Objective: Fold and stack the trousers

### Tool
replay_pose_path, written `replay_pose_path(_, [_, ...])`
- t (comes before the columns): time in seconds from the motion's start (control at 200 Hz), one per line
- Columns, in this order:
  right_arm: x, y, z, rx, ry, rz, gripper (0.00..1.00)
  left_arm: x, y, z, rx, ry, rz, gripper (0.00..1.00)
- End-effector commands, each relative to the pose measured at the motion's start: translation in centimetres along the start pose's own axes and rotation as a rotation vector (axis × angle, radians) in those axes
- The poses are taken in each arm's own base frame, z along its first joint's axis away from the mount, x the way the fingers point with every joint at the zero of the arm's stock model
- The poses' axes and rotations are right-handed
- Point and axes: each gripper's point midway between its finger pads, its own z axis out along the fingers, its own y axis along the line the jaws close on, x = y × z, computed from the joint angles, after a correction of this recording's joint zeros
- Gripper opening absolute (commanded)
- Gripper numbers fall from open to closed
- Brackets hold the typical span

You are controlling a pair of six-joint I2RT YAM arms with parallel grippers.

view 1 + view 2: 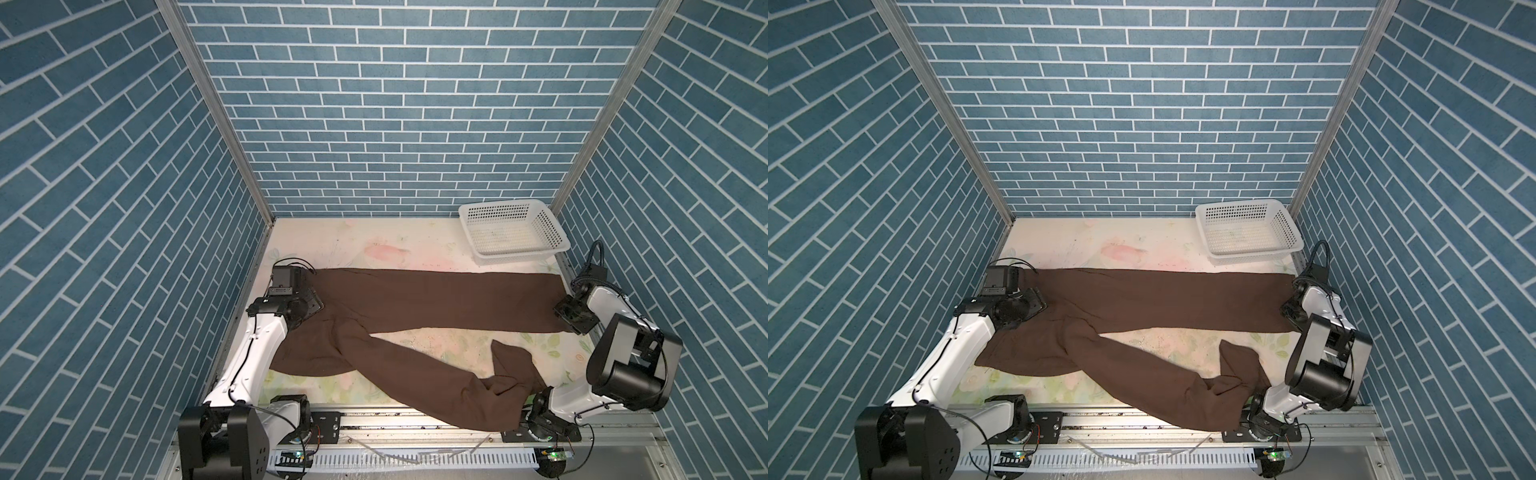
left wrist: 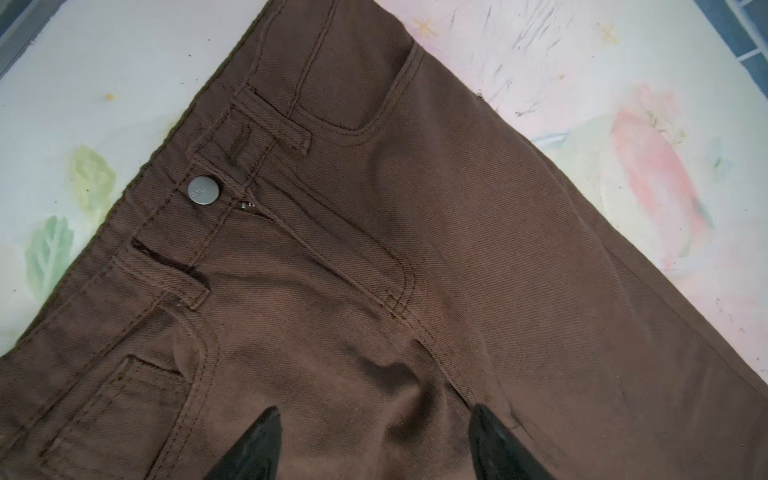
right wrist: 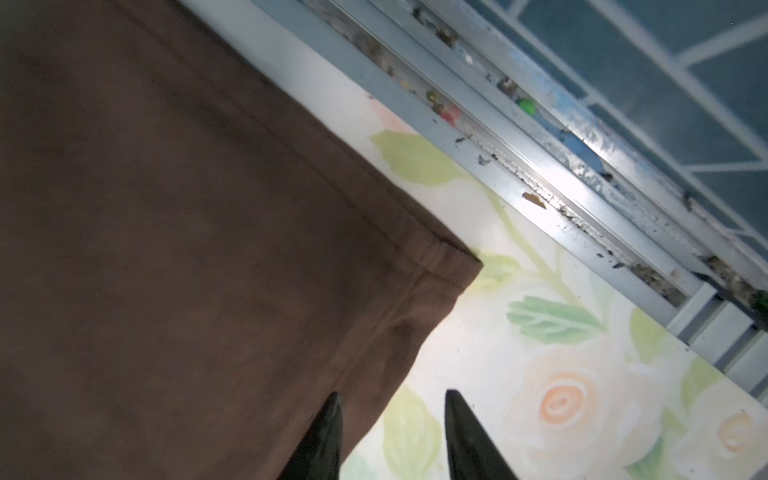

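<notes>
Two long legs of the trousers (image 1: 415,299) spread from a waist at the left of both top views. Nearest the camera, one leg ran diagonally to the lower right, bunched and twisted, its end lying over the front rail (image 1: 374,417) by the right arm's base. Farther back, the other leg lay flat and straight across the floral table (image 1: 374,245) to its right edge. The left gripper (image 2: 374,411) hovered over the fly area near the metal button (image 2: 203,190), its fingers spread wide with nothing pinched. The right gripper (image 3: 390,399) was released too, one finger above the flat leg's hem corner and the other above bare table. Farthest, at the upper right, sat a white basket (image 1: 555,232), apart from the cloth.
</notes>
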Motion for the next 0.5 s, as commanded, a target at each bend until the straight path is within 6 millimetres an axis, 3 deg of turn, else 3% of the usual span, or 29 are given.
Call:
replay_pose_path(0.0, [1.2,2.6,-4.8,-0.012,-0.075,-0.182,0.46,0.9,1.5,-0.7,-0.049,0.004,-0.017,0.75])
replay_pose_path(0.095, [3.7,5.1,-7.4,-0.07,-0.097,-0.321,0.46,1.1,2.2,-1.5,-0.074,-0.01,-0.018,0.75])
replay_pose_path(0.185, [6.7,6.3,-8.1,-0.108,-0.065,-0.419,0.46,1.4,2.9,-1.9,-0.09,-0.015,-0.035,0.75])
replay_pose_path(0.34, [12.6,7.2,-6.6,-0.129,0.064,-0.555,0.51,3.1,4.7,-1.2,-0.083,0.034,-0.133,0.8])
replay_pose_path(0.495, [16.2,7.9,-4.6,-0.103,0.13,-0.637,0.56,4.5,6.2,-0.7,-0.113,0.069,-0.169,0.91])
